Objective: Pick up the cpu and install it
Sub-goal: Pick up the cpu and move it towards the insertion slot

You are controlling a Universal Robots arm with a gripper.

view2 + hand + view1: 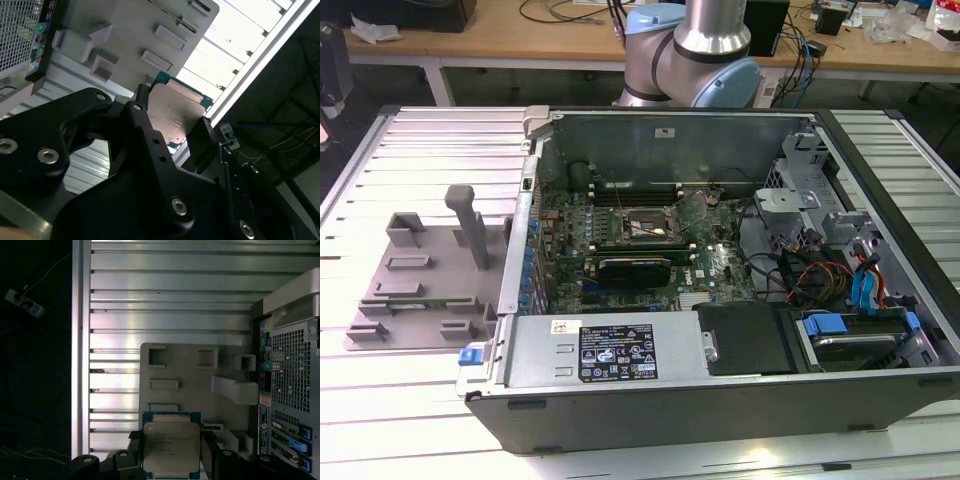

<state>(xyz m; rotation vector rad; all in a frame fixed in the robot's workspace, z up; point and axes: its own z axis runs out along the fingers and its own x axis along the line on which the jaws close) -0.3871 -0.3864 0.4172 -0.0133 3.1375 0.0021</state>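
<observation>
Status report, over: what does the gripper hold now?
gripper shut on flat square silver-topped cpu. Held over edge of grey plastic tray, beside open computer case. No obstruction seen.

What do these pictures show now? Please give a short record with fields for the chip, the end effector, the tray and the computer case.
end effector: shut on the chip, a black finger on each side
chip: silver top, green rim, held over the tray
tray: grey, lying on the ribbed metal table
computer case: open, on the exterior view's right of the tray
socket: on the board inside the case
work: chip picked up, not yet in the socket
</observation>
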